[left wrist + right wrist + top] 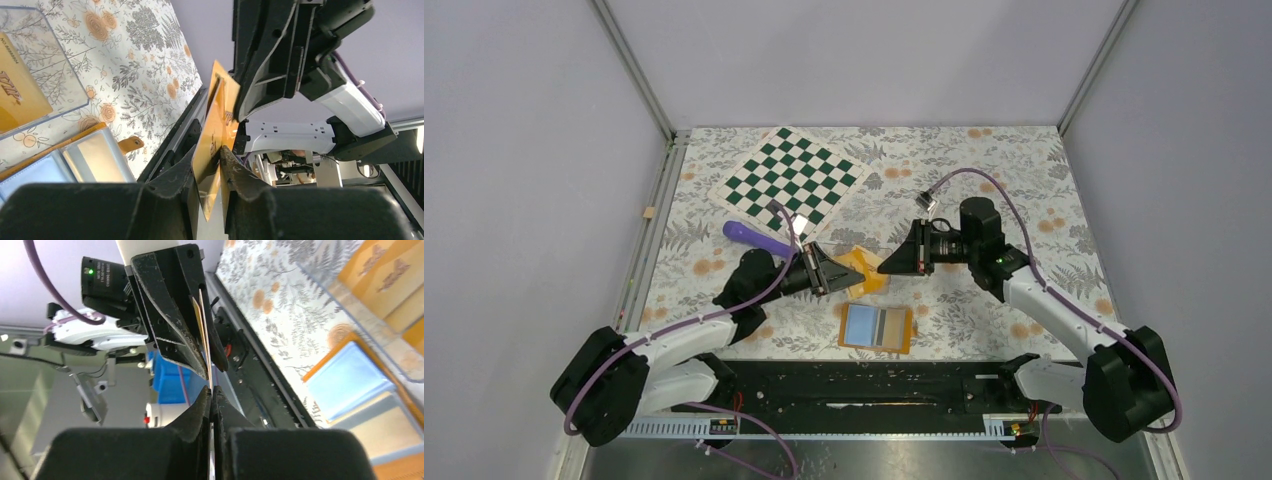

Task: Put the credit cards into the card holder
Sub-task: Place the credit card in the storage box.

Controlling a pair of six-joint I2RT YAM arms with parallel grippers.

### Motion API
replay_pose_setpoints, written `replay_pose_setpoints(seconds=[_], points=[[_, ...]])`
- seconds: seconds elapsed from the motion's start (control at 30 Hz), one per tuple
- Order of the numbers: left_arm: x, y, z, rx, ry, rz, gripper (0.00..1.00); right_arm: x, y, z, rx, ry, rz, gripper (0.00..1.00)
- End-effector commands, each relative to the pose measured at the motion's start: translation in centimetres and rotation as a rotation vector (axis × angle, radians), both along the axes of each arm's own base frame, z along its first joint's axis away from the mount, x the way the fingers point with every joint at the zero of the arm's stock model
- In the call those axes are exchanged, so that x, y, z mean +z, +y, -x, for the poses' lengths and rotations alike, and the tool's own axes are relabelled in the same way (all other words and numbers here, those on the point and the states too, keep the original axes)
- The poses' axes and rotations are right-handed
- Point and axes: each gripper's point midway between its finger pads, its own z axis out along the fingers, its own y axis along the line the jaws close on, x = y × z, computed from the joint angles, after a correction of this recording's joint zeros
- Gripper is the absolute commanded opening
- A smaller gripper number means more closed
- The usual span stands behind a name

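Over the middle of the floral tablecloth (1024, 170) the two arms meet tip to tip, with thin orange plastic cards (225, 90) held upright between them. The right gripper (211, 395) is clamped on the orange plastic cards. They also stand between the left gripper (217, 155) jaws, but I cannot tell whether those pinch. Nearer, apart from both, the orange card holder (904, 330) lies open, blue and grey inside up. A clear plastic tray (65, 75) with more cards lies beside it. A purple cylinder (754, 237) and a green-and-white chessboard (789, 175) lie far left.
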Motion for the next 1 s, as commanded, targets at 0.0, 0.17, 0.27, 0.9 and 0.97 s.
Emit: replay_pose_setpoints(seconds=[0.0,0.17,0.27,0.9,0.97], points=[[0.1,-0.2,0.0,-0.021,-0.028,0.007,0.19,-1.5,-1.5,-1.1,-0.09,-0.054,0.168,0.0],[-0.7,-0.3,-0.8,0.006,-0.005,-0.017,0.15,-2.6,-3.1,-2.3,-0.177,-0.065,0.283,0.0],[-1.7,0.0,-2.0,0.051,0.027,-0.073,0.11,-3.1,-4.7,-2.9,-0.245,-0.081,0.362,0.0],[-9.9,0.3,-9.3,0.168,0.104,-0.571,0.14,-5.2,-6.9,0.0,-0.233,-0.081,0.45,0.0],[-10.5,0.1,-9.8,0.155,0.102,-0.605,0.17,-5.3,-6.9,0.3,-0.222,-0.078,0.445,0.0]])
